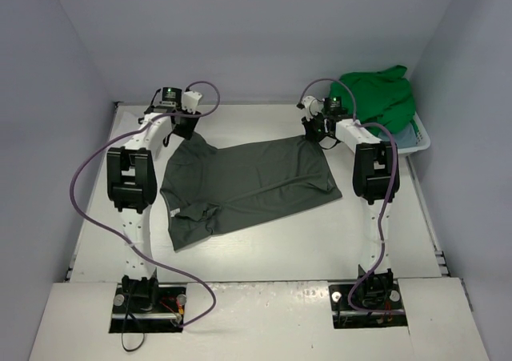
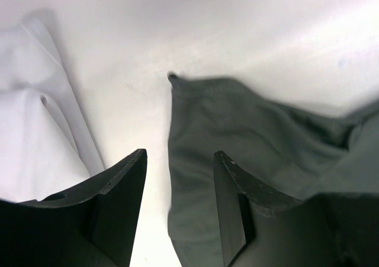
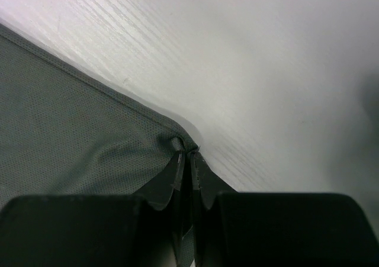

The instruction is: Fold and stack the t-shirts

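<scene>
On the counter [image 1: 320, 245], mid-span:
- Dark grey t-shirt [image 1: 248, 185]: spread flat, long axis running left to right.
- Right pincer [image 3: 188, 160]: clenched on its far right corner.
- Left pincer [image 2: 177, 154]: released, straddling its far left edge.

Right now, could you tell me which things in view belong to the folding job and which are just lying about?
Job: dark grey t-shirt; green t-shirt; white cloth beside the left gripper.
Lying about: light blue basket; purple cables.
</scene>
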Motion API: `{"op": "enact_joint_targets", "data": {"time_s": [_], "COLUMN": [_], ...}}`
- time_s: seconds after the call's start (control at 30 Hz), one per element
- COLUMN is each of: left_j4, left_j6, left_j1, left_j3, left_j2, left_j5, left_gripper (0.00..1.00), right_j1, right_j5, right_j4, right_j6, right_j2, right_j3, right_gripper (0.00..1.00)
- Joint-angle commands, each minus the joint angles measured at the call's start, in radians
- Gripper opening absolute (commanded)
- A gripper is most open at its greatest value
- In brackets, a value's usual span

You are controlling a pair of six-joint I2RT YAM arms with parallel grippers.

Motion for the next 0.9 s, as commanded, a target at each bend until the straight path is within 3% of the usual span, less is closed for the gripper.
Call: {"op": "enact_joint_targets", "data": {"time_s": [0.0, 0.43, 0.87], "left_j4": [0.048, -0.113, -0.315], "left_j6": [-0.025, -0.082, -0.054], "left_j1": [0.008, 0.051, 0.060], "left_j3": [0.100, 0.421, 0.481], "left_j2": [0.025, 0.267, 0.310], "left_j5": [-0.011, 0.051, 0.308], "left_gripper": [0.44, 0.45, 0.45], "right_j1": [0.010, 0.008, 0.011], "right_j5": [-0.016, -0.027, -0.025], "right_j4": [-0.053, -0.039, -0.036], "right_j6": [0.008, 0.005, 0.011], "right_j2": [-0.046, -0.104, -0.103], "right_j3": [-0.035, -0.101, -0.098], "right_gripper": [0.00, 0.00, 0.00]}}
